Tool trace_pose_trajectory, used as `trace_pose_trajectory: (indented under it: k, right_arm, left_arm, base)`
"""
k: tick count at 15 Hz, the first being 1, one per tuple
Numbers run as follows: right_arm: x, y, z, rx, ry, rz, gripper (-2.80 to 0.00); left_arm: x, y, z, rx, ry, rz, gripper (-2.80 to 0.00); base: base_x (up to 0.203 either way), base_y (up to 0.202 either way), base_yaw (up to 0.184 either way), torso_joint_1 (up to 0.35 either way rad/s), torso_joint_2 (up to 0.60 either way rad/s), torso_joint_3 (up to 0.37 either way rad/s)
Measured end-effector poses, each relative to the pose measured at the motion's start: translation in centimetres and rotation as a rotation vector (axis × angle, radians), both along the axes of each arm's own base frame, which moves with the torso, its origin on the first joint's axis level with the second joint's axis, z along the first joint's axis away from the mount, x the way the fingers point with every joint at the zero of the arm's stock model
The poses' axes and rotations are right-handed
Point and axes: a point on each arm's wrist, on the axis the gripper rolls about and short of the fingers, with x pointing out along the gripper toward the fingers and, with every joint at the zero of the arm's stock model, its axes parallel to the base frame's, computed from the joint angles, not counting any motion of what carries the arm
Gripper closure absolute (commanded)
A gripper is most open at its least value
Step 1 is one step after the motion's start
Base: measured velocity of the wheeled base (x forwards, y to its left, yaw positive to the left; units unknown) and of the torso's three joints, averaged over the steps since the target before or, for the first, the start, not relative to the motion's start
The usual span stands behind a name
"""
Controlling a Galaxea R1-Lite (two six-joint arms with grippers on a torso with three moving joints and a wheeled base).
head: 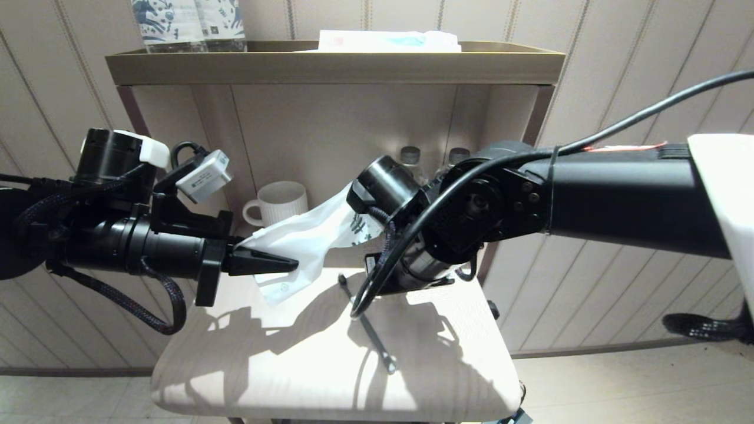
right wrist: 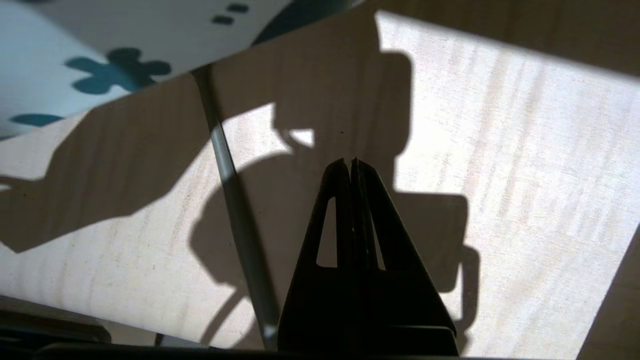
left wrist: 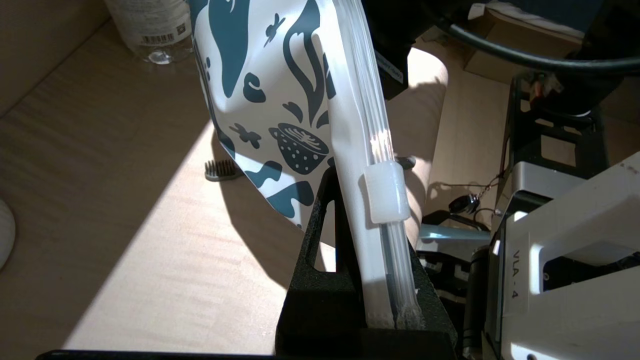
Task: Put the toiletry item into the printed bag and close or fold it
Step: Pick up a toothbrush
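The printed bag [head: 306, 235] hangs in the air above the pale table [head: 306, 365], stretched between the two arms. My left gripper [head: 288, 264] is shut on its white end; the left wrist view shows the zip strip and its slider [left wrist: 385, 192] clamped in my left gripper [left wrist: 362, 200], with the bag's blue print [left wrist: 280, 90] beyond. The grey toothbrush [head: 368, 324] lies loose on the table under the bag, its bristle head [left wrist: 220, 170] at the far end. My right gripper [right wrist: 351, 162] is shut and holds nothing, just above the table beside the toothbrush handle [right wrist: 235, 200].
A white ribbed mug [head: 277, 203] and bottles [head: 410, 156] stand at the back under the shelf [head: 336, 62]. Blue-patterned packages [head: 188, 23] and a white and light-blue packet [head: 389, 40] sit on top. A black cable loops off my right wrist [head: 447, 224].
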Motion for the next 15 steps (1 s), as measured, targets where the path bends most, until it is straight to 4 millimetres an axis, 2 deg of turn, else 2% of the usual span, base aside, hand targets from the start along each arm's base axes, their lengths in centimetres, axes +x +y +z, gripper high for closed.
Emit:
trace_pose_trajectory:
  k: [2,6,15]
  right_arm:
    - [-0.4,0.1,0.1,-0.002,0.003,0.01,0.0]
    - [-3.0,1.5,0.5,-0.011,0.0,0.1,0.0]
    - [-3.9,0.6,-0.9,-0.092,0.025,0.165,0.0]
  left_arm:
    - [0.0,0.0,0.0,0.0,0.001,0.0,0.0]
    - [0.0,0.0,0.0,0.001,0.005,0.0,0.0]
    - [-0.2,0.8,-0.7,0.0,0.074,0.054,0.0]
  base:
    - [0.0,0.0,0.0,0.0,0.0,0.0]
    - [0.0,0.0,0.0,0.0,0.0,0.0]
    - [0.0,0.0,0.0,0.0,0.0,0.0]
